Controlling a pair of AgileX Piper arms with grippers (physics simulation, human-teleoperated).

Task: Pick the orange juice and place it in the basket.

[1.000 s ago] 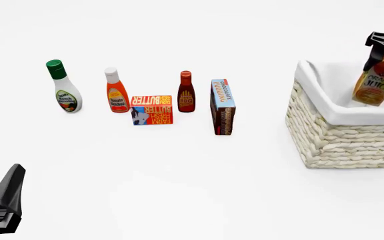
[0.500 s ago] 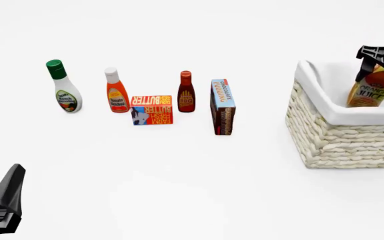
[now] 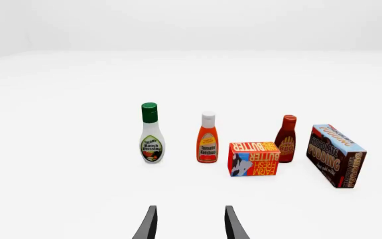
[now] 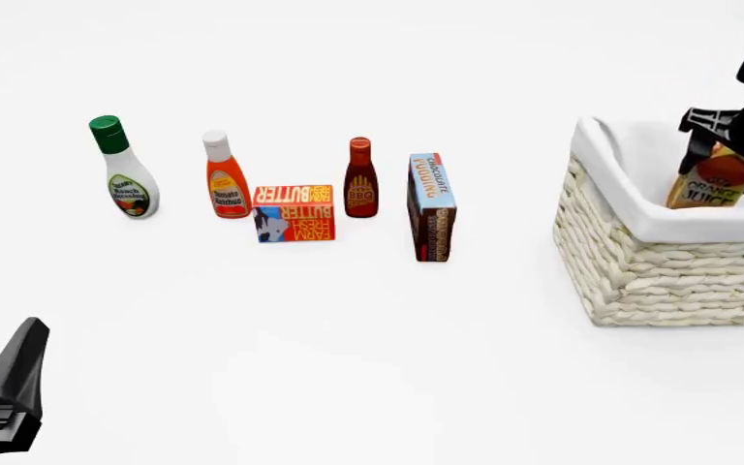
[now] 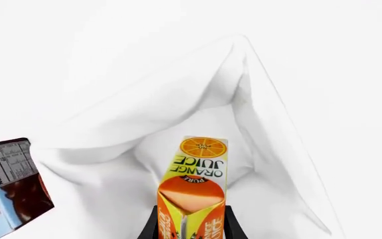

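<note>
The orange juice carton (image 4: 708,182) hangs tilted inside the cream wicker basket (image 4: 657,266), its lower part hidden behind the white cloth rim. My right gripper (image 4: 731,145) is shut on the carton's top. In the right wrist view the carton (image 5: 194,184) sits between the fingers (image 5: 152,226), low over the basket's white lining (image 5: 177,99). My left gripper (image 3: 189,226) is open and empty, low at the near left of the table (image 4: 4,397), far from the basket.
A row of groceries stands left of the basket: ranch dressing bottle (image 4: 124,172), ketchup bottle (image 4: 225,179), butter box (image 4: 294,213), BBQ sauce bottle (image 4: 360,181) and chocolate pudding box (image 4: 432,206). The pudding box also shows in the right wrist view (image 5: 5,186).
My right gripper has lowered the orange juice deeper into the basket and tilted further; more of the carton is now hidden behind the rim. The left arm has not moved.
</note>
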